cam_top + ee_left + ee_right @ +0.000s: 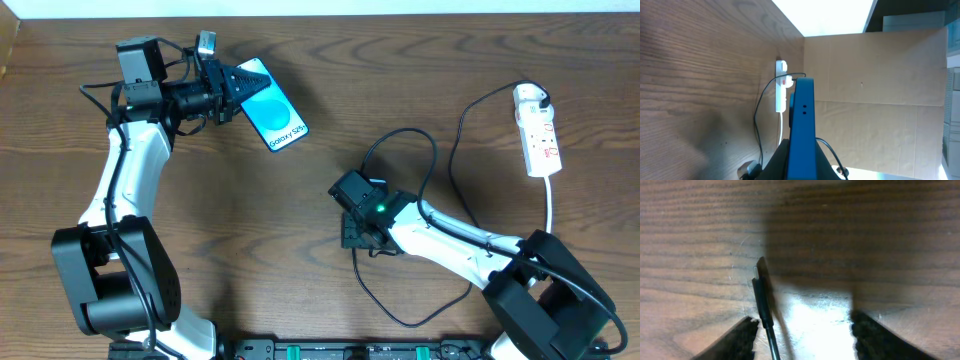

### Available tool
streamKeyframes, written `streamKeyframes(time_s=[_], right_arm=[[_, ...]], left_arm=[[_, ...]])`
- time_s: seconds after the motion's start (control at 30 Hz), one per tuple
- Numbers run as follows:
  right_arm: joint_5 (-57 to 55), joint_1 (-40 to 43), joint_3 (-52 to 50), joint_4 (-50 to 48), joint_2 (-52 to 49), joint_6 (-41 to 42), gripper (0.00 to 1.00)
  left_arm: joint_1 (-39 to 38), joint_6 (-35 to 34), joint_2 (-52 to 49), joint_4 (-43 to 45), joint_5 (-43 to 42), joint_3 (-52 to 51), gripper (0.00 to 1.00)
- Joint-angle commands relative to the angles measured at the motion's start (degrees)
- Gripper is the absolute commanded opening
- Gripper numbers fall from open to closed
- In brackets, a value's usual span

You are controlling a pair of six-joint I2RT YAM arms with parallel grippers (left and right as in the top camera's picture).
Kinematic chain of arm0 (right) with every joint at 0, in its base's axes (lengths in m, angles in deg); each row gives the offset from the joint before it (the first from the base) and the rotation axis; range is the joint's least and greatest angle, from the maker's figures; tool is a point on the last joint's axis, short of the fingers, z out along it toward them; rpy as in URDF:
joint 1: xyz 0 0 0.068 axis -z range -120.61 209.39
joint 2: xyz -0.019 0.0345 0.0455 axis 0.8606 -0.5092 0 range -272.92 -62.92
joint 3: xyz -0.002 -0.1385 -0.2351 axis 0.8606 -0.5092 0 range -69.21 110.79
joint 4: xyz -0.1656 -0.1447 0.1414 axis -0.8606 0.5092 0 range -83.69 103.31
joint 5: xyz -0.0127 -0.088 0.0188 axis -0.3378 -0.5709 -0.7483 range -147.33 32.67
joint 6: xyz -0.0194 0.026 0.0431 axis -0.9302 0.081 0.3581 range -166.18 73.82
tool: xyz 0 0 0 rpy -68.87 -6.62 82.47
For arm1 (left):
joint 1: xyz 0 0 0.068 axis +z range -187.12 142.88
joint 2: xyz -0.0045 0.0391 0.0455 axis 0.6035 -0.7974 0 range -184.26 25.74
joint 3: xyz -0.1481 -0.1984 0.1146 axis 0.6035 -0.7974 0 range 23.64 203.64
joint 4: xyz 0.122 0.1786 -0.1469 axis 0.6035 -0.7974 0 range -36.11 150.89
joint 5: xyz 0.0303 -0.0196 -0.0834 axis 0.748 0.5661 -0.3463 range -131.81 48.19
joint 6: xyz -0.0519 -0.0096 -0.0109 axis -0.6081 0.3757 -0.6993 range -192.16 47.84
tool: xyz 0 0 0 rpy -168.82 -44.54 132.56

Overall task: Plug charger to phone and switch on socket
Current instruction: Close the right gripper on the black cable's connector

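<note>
Phone [270, 108] is at the far left of the counter [300, 260], screen up, with its dark words at the end away from my left arm. My left claw [240, 88] is closed on the other short end and has a firm hold of it. In the left wrist view the phone looks like a thin blue slab standing between the two black fingers [827, 162].

My right claw [802, 330] is low over the middle of the counter. It is wide open and has nothing in it. The small black tip of the charger [762, 295] lies flat on the wood between the two fingers, close to the one on the left of the right wrist view. I cannot tell if they touch.

From there the thin black cable runs in big loops across the counter to the socket [542, 140], which lies at the far right, well apart from the phone. The white plug [530, 97] sits in the far end of the socket. I cannot tell how the red switches are set.
</note>
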Motion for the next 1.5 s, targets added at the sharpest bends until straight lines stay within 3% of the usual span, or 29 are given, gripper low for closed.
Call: streamKeyframes(time_s=[0.0, 0.07, 0.2, 0.93, 1.27, 1.47], right_arm=[[-0.13, -0.17, -0.42, 0.09, -0.57, 0.11, 0.36], [-0.11, -0.17, -0.42, 0.13, -0.57, 0.11, 0.26], [0.59, -0.17, -0.42, 0.76, -0.57, 0.13, 0.24], [-0.72, -0.07, -0.42, 0.83, -0.57, 1.73, 0.21], [-3.02, 1.57, -0.20, 6.49, -0.57, 8.87, 0.15], [-4.68, 1.81, -0.20, 7.06, -0.57, 13.25, 0.20]], left_arm=[[0.04, 0.81, 1.18, 0.24, -2.40, 0.63, 0.07], [0.04, 0.81, 1.18, 0.24, -2.40, 0.63, 0.07], [0.04, 0.81, 1.18, 0.22, -2.40, 0.63, 0.08], [0.04, 0.79, 1.18, 0.22, -2.43, 0.63, 0.07], [0.04, 0.81, 1.18, 0.22, -2.43, 0.63, 0.07], [0.04, 0.81, 1.18, 0.22, -2.43, 0.59, 0.07]])
